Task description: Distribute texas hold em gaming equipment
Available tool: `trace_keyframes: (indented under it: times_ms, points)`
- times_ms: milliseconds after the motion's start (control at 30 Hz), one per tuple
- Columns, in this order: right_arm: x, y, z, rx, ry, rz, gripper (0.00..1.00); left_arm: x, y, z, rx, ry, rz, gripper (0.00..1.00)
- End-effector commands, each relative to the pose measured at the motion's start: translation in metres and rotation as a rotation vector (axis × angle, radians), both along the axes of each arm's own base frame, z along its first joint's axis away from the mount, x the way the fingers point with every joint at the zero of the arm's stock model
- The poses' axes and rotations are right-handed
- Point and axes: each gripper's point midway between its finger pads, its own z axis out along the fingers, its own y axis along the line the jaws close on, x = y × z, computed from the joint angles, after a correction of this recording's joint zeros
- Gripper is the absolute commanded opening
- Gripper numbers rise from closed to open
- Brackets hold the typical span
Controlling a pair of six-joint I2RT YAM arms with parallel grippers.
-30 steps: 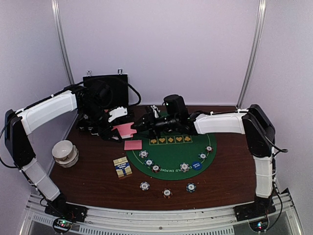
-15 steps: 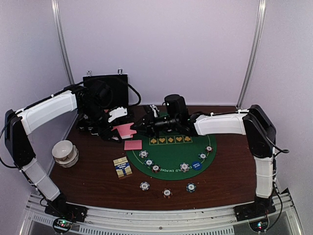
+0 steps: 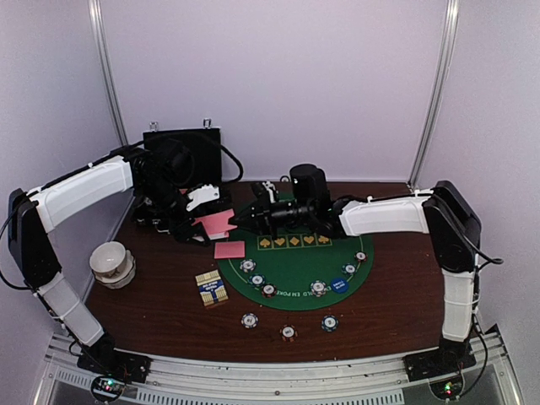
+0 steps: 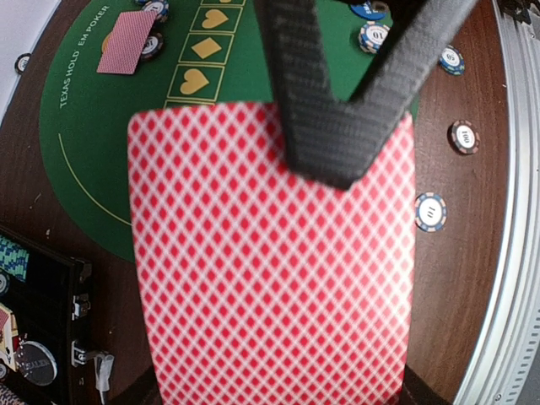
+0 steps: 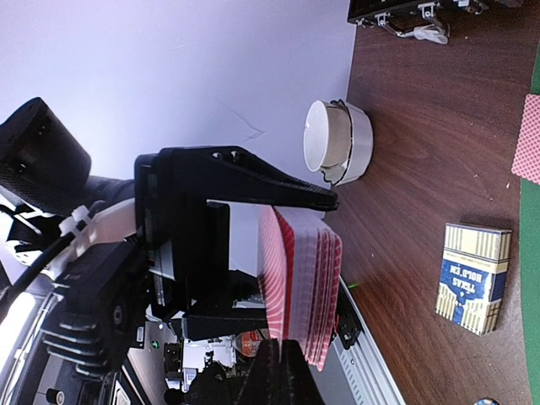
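Chips ring the mat, one card lies at its 10 o'clock edge; I'd say most dealing remains. Just beyond, the left end effector grasps the deck, the right end effector clenched on its top card.

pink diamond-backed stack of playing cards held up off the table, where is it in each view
Top external: the stack of pink diamond-backed playing cards sits left of centre, raised off the wood.
Left wrist: the stack fills the middle, back towards the camera.
Right wrist: the stack shows edge-on, lower centre.
Shared landmark: the single pink-backed card lying flat.
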Motion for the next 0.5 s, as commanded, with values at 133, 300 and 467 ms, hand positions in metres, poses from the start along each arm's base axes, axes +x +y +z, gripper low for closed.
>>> trace_keyframes:
  times_ms: [133,300,467]
  points:
    - [0.006,-0.027,0.032,0.043,-0.058,-0.025,0.00,0.006,-0.002,0.017,-0.029,-0.061,-0.008,0.00]
    - [0.012,-0.051,0.026,0.009,-0.053,-0.044,0.00,0.006,0.000,0.017,-0.023,-0.061,-0.007,0.00]
    - [0.022,-0.100,0.007,-0.071,-0.062,-0.080,0.00,0.005,0.001,0.016,-0.019,-0.060,-0.008,0.00]
